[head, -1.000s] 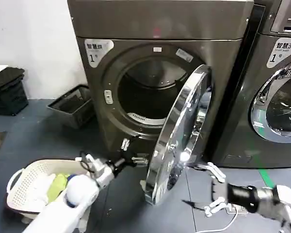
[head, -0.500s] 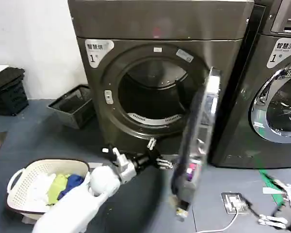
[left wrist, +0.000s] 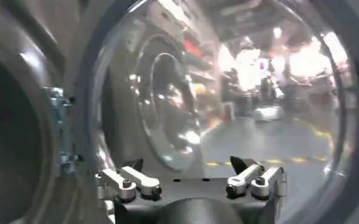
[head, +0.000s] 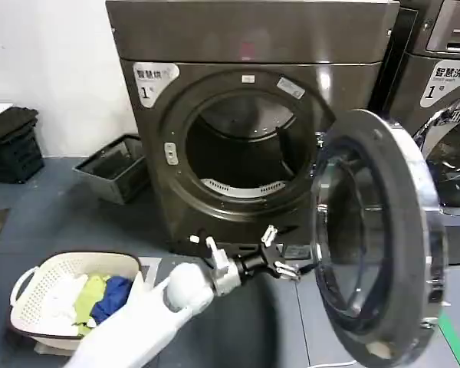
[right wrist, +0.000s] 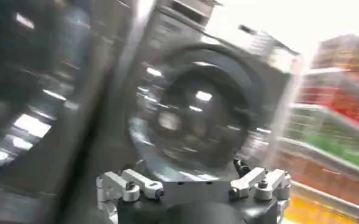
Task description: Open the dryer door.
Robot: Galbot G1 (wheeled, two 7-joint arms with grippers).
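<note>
The dryer door now stands swung wide open on its right-hand hinge, its inner face and dark glass turned toward the camera, where half a second ago it was edge-on and a second ago only partly open. The round drum opening of the dark bronze-grey dryer is fully exposed. The left gripper has moved rightward and a little lower, and its jaws are spread apart with nothing between them; the door hangs just to the right of the jaws, apart from them, and the drum opening lies above and behind them. In the left wrist view the spread fingers face the door's glass. The right gripper also has its jaws parted and empty, facing a chrome-ringed porthole. A laundry basket sits well to the left of the left jaws.
</note>
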